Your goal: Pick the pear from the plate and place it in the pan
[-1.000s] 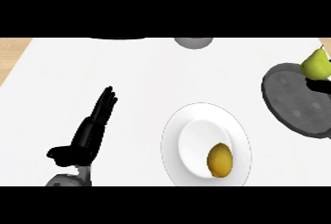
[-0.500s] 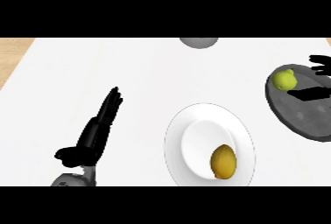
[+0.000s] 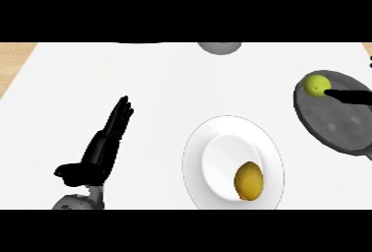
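Green pear [image 3: 317, 84]: lay in the dark pan [image 3: 341, 129], far right.
Right hand [image 3: 350, 95]: one black finger reached in from the right edge, tip at the pear; grip impossible to tell.
Left hand [image 3: 106, 142]: rested near left, fingers straight and together, pointing far.
White plate [image 3: 204, 147]: held a yellow fruit [image 3: 248, 180].

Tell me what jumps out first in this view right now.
The green pear lies in the dark pan at the right edge, with a finger of the right hand beside it. At centre, a white plate holds a yellow fruit. The left hand rests open at the left.
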Tool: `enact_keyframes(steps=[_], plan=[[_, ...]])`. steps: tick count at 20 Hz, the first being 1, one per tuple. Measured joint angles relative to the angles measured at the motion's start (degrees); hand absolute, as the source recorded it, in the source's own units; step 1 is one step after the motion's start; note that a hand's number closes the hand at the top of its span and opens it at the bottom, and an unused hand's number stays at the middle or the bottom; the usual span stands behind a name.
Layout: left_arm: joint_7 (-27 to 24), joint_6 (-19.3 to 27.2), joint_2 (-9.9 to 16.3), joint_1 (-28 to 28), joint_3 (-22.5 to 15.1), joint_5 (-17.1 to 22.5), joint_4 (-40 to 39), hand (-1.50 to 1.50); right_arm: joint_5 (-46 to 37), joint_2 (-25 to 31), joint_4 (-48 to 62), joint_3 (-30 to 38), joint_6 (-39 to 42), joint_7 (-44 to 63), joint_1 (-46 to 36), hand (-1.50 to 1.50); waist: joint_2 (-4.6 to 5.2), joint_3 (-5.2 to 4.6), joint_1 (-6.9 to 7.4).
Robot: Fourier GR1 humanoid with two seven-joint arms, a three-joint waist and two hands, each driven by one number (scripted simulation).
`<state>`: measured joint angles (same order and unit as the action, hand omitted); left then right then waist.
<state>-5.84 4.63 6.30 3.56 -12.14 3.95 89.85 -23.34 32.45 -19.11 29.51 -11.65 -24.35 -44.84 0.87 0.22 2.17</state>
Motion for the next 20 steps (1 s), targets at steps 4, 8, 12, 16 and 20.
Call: enact_keyframes(steps=[4,8,12,16,20], plan=[[0.11,-0.40,0.23,-0.61,0.72,0.38,0.19,0.00,4.68,2.78,1.07,3.72,5.99,-2.09,0.85,-1.50,-0.33,-0.07,-0.85],[-0.19,-0.11,0.25,-1.81,1.03,0.02,0.82,0.00,8.87,5.87,2.00,6.53,15.24,-5.21,4.22,-1.50,-0.58,-0.12,-1.46],[-1.30,-0.80,0.39,-2.88,1.47,0.17,0.34,0.00,11.69,8.35,1.86,7.45,25.63,-7.99,8.05,-1.50,-0.74,-0.15,-1.90],[-0.52,-0.05,-0.28,-3.97,0.84,-0.81,1.84,0.00,13.49,9.96,0.70,7.30,33.21,-12.01,12.76,-1.50,-0.83,-0.16,-2.04],[-0.60,-0.11,-0.97,-2.27,1.71,-1.18,0.18,0.00,14.72,10.35,-1.68,6.28,36.12,-14.72,17.29,-1.50,-0.84,-0.18,-2.13]])
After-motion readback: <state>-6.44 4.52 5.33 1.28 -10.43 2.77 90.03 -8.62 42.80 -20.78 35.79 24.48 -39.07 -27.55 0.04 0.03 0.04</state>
